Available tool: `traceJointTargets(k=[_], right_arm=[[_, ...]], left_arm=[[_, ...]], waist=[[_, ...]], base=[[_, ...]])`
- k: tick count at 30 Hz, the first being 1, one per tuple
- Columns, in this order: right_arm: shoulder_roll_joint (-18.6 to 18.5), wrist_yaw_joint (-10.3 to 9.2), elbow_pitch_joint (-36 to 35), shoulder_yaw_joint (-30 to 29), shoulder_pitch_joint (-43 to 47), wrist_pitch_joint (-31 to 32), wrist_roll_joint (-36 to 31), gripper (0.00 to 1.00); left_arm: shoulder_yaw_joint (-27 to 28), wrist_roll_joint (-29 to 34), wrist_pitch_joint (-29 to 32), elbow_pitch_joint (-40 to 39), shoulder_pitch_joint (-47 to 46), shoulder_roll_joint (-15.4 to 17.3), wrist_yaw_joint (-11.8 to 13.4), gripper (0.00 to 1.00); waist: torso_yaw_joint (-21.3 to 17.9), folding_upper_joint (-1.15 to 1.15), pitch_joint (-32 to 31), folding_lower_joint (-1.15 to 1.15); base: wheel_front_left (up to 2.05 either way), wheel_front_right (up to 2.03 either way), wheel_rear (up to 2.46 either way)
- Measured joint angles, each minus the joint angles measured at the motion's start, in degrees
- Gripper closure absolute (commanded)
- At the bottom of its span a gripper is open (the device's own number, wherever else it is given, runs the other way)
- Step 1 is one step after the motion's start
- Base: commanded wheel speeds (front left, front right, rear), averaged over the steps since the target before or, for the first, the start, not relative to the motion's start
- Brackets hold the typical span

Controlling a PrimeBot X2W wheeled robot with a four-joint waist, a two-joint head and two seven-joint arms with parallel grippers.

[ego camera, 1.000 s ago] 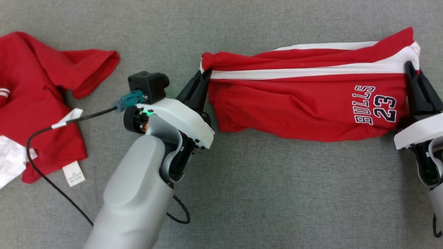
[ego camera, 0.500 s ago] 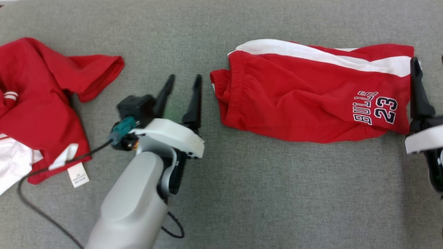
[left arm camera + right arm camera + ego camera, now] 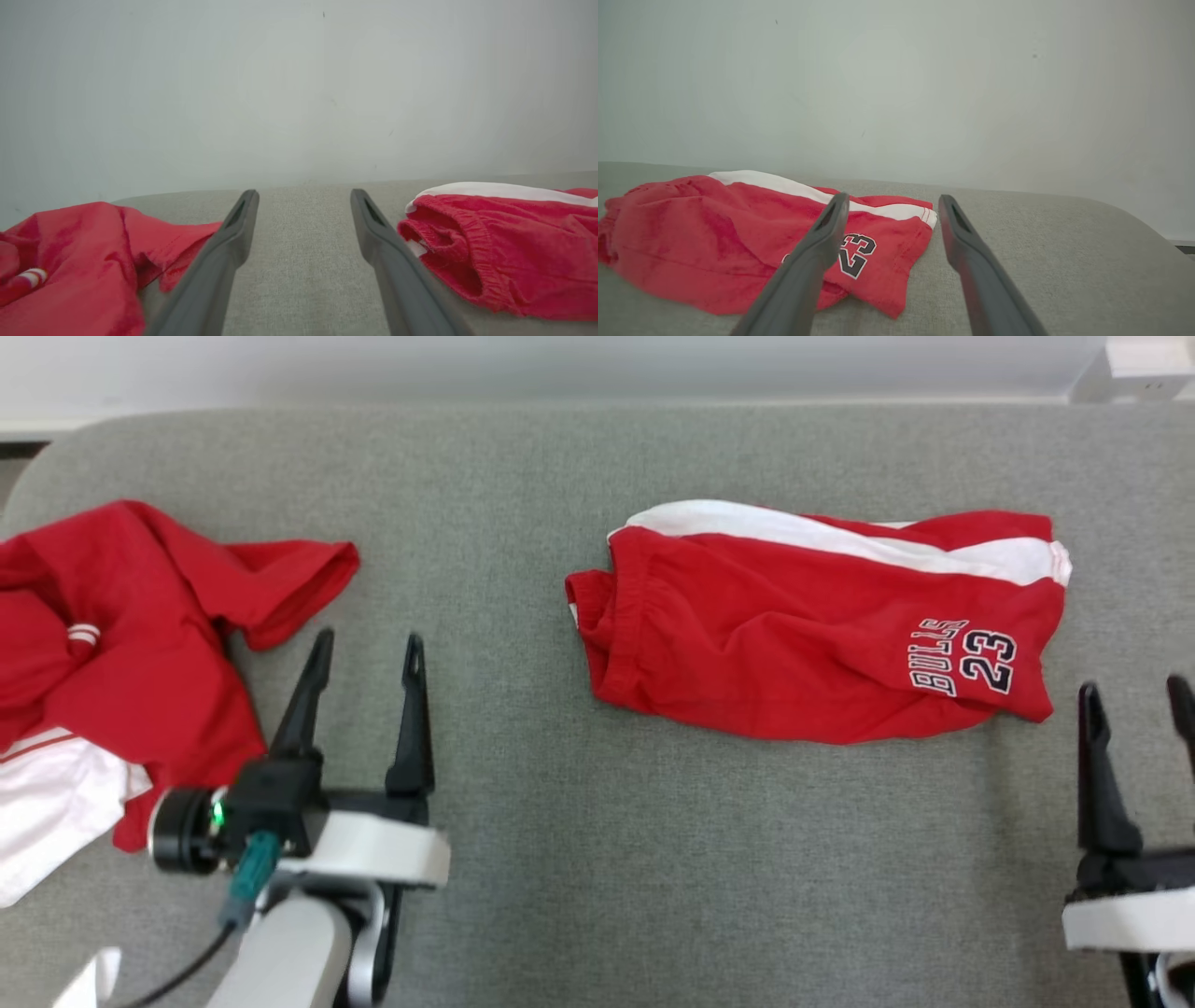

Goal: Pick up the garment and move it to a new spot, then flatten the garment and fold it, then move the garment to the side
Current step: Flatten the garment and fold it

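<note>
Both grippers clear of the shorts, fingers apart, nothing held.

Left gripper [image 3: 369, 639] low left, fingers spread and pointing away from the robot, over the bare grey surface [image 3: 560, 859] between the crumpled red shirt [image 3: 140, 644] and the shorts [image 3: 803, 644], gripping neither. Right gripper [image 3: 1132, 686] low right, same pose, spread, empty, near the shorts' hem corner but apart. Shorts lie centre-right on the surface, long axis left to right: elastic waistband toward robot's left, "BULLS 23" leg end toward its right, white stripe along far edge. Count: one pair of shorts, one shirt, two grippers.
</note>
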Motion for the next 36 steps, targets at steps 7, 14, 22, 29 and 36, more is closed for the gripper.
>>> traceJointTargets(k=[7,14,22,29,36], right_arm=[[3.27,0.00,-5.97,-0.71,7.20,3.65,-0.54,0.00],[3.68,0.00,-7.48,-0.78,7.96,5.39,-0.49,0.00],[3.63,0.00,-7.94,-0.91,8.05,5.91,-0.32,0.00],[1.52,0.00,-3.02,-0.87,5.64,6.46,1.24,0.00],[-3.75,0.00,10.90,1.86,-5.92,7.04,5.38,0.00]], left_arm=[[0.41,0.25,0.07,-1.26,7.01,1.12,1.08,0.00],[0.21,-1.14,0.45,-1.37,7.52,1.04,0.98,0.00],[-0.14,-1.47,0.52,-1.34,7.47,0.99,0.90,0.00],[-0.59,-1.53,0.60,-2.04,6.54,0.70,0.91,0.00],[-2.12,-1.43,0.57,-2.69,3.19,-0.71,0.27,0.00]], waist=[[-0.81,0.00,-2.62,0.00],[-0.82,0.00,-3.55,0.00],[-0.59,0.00,-3.55,0.00],[-0.33,0.00,-2.00,0.00],[1.05,0.00,1.46,0.00]], base=[[0.00,0.00,0.00],[0.00,0.00,0.00],[0.00,0.00,0.00],[0.00,0.00,0.00],[0.00,0.00,0.00]])
